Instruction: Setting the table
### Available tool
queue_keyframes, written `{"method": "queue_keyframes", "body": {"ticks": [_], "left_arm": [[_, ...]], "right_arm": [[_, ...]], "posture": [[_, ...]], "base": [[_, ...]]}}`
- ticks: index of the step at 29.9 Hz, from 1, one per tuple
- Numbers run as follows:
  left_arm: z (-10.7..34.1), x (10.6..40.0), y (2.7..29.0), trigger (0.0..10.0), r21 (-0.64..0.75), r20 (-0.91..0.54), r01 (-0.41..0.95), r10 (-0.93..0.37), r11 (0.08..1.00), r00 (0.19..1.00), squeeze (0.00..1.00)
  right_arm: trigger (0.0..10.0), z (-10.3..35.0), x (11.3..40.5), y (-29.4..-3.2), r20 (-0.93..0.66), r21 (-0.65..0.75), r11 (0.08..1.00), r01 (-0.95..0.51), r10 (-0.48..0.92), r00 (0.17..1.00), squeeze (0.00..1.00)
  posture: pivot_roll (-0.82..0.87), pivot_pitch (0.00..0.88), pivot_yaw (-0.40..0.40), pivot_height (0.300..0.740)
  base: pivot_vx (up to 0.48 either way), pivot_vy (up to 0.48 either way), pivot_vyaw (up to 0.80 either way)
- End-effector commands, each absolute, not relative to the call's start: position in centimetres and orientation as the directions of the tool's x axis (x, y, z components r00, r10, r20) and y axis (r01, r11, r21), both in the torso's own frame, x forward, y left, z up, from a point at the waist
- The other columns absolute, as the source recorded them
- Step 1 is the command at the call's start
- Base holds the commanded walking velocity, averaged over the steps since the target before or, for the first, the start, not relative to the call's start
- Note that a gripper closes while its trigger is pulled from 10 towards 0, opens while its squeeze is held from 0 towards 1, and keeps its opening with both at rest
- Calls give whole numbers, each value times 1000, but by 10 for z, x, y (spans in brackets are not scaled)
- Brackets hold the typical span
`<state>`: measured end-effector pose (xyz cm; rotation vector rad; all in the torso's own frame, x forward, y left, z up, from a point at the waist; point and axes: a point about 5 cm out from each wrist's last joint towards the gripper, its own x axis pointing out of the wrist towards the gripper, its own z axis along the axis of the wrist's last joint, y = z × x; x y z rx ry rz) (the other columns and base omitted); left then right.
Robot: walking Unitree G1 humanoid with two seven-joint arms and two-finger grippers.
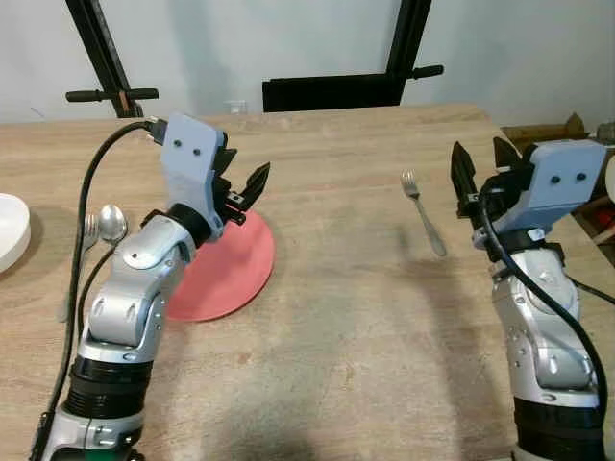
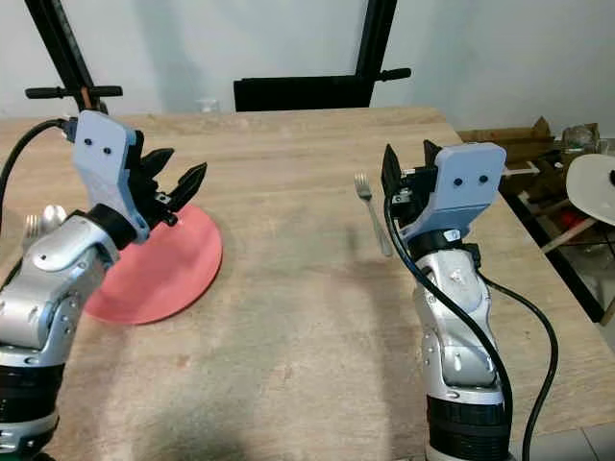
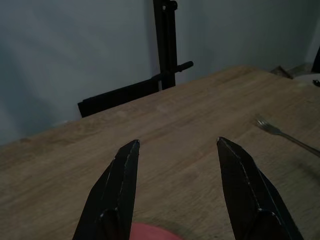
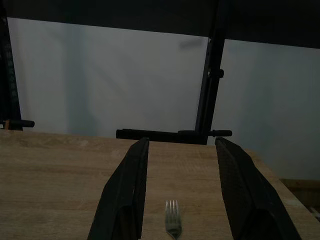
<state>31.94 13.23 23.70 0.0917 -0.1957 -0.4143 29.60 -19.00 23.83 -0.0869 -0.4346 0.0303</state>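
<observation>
Wooden table [image 1: 365,317] seen from the robot's head, both arms raised above it. The pink plate [image 1: 226,274] lies flat on the robot's left half of the table; its near-left portion is covered by the left arm, so the full outline cannot be seen. The left gripper [image 1: 245,184] hovers over the plate's far edge, its two black fingers [image 3: 117,190] spread apart with nothing between them; in the left wrist view a sliver of the plate [image 3: 150,232] is cut off at the frame edge.

A spoon [image 1: 111,223] lies left of the plate; beside it a second utensil [image 1: 86,235] is partly hidden behind the black cable and hard to identify. A white dish [image 1: 12,230] is cut off at the table's left edge.

The fork [image 1: 423,211] lies on the right half, tines pointing away from the robot, well apart from the plate. The right gripper [image 1: 480,168] is held above the table just right of the fork, fingers [image 4: 125,195] parted and empty; in the right wrist view the fork's tines [image 4: 172,225] show between them, its handle cut off.

Behind the table: a pale wall and a black metal frame [image 1: 399,48]. Right of the table, clutter on the floor, indistinct.
</observation>
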Motion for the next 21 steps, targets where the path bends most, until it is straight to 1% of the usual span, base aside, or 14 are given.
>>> {"method": "queue_keyframes", "body": {"ticks": [1, 14, 21], "left_arm": [[235, 321, 131, 10000, 129, 161, 388, -405, 913, 900, 0], [240, 321, 128, 10000, 119, 174, 401, -417, 908, 892, 0], [239, 321, 128, 10000, 114, 175, 403, -417, 908, 892, 0]], "right_arm": [[10000, 236, 297, -190, 417, -74, 997, -10, 40, 908, 0], [10000, 231, 300, -195, 402, -72, 997, 5, 25, 915, 0], [10000, 232, 300, -196, 401, -76, 997, 11, 20, 916, 0]], "posture": [[-158, 0, 60, 740], [-149, 0, 54, 740], [-162, 0, 50, 740]], "base": [[0, 0, 0], [0, 0, 0], [-279, 0, 0]]}}
